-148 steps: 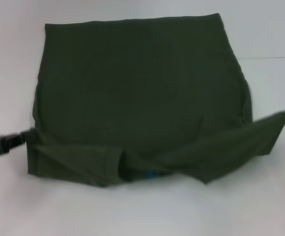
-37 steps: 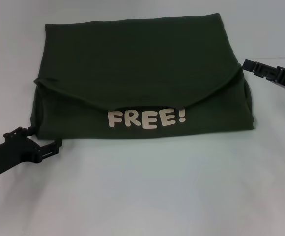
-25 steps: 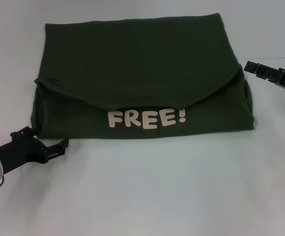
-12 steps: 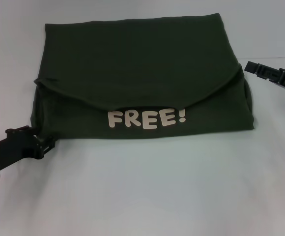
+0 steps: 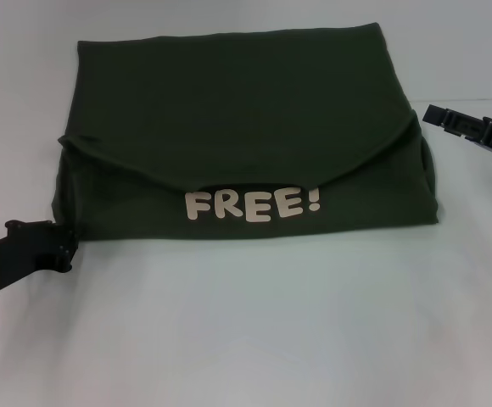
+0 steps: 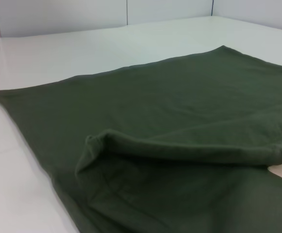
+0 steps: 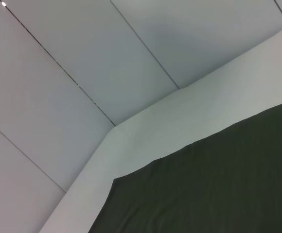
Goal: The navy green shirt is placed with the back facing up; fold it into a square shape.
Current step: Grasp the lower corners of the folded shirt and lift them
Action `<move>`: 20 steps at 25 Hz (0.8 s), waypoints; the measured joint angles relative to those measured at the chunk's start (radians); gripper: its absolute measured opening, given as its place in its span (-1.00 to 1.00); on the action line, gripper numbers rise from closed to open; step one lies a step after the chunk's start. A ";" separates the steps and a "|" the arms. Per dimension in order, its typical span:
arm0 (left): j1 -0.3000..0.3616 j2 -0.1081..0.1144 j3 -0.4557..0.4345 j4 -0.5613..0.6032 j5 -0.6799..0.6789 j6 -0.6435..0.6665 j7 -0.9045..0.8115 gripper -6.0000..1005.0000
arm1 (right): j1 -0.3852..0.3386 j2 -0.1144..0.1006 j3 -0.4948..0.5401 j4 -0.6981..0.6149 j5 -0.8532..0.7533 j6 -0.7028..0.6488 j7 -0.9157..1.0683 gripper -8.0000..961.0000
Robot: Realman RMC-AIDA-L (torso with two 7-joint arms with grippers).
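At the near left corner of the navy green shirt [image 5: 246, 127], the left gripper [image 5: 64, 248] is reaching; I cannot tell its fingers' spread. Right gripper [image 5: 437, 115] is hovering far right; both should be pinching matching corners.

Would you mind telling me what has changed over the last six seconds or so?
The near part of the navy green shirt was folded away from the robot, exposing the "FREE!" lettering. The left gripper then came back to the shirt's near left corner; the right gripper left the sleeve and now hangs off the right edge. Over the last second and a half the shirt has lain still.
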 joint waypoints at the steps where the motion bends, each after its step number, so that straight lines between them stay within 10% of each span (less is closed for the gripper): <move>1: 0.000 0.000 0.001 0.000 0.000 -0.002 0.000 -0.80 | 0.000 0.000 0.000 0.000 0.000 0.000 0.000 0.53; 20: 0.022 0.002 0.000 0.047 0.001 0.087 -0.044 -0.88 | 0.012 -0.038 -0.103 -0.005 -0.242 0.094 0.238 0.52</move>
